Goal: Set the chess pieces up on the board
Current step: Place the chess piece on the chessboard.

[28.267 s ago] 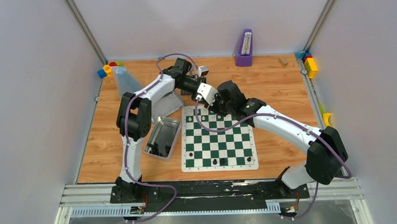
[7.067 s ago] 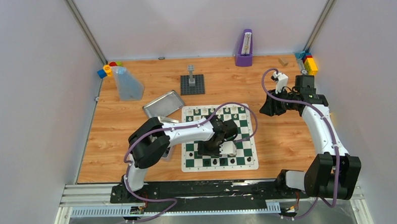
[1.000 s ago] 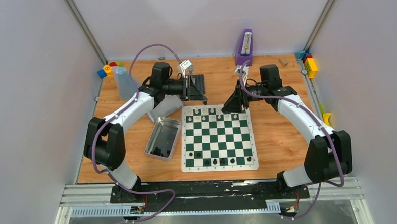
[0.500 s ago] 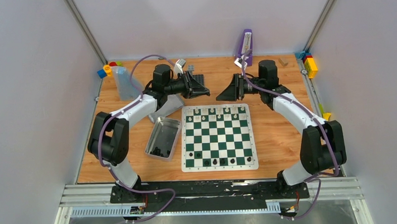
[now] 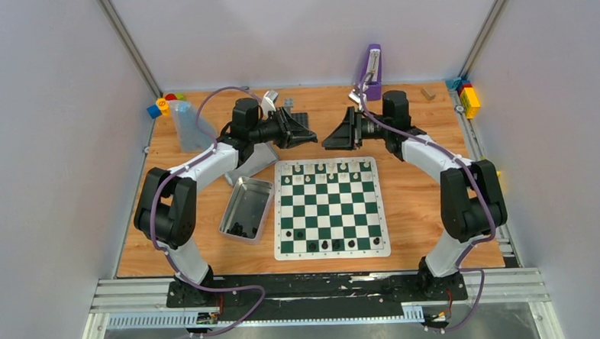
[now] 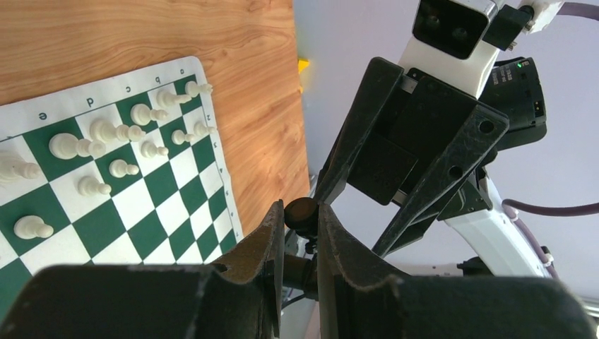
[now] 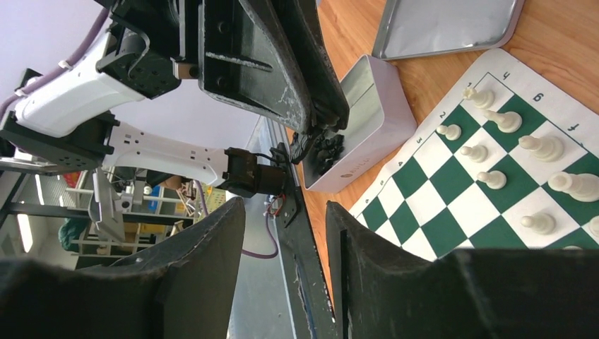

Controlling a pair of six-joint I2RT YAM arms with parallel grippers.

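Beyond the far edge of the board point(image 5: 330, 206), a black chess piece point(image 6: 301, 213) is pinched in the left pincer point(image 6: 300, 210) (revealed by the left wrist view). Facing it, the right pincer point(image 7: 284, 208) is spread and empty.

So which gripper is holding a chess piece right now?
The left gripper: a black chess piece is pinched between its fingertips. The right gripper stands open and empty, facing it.
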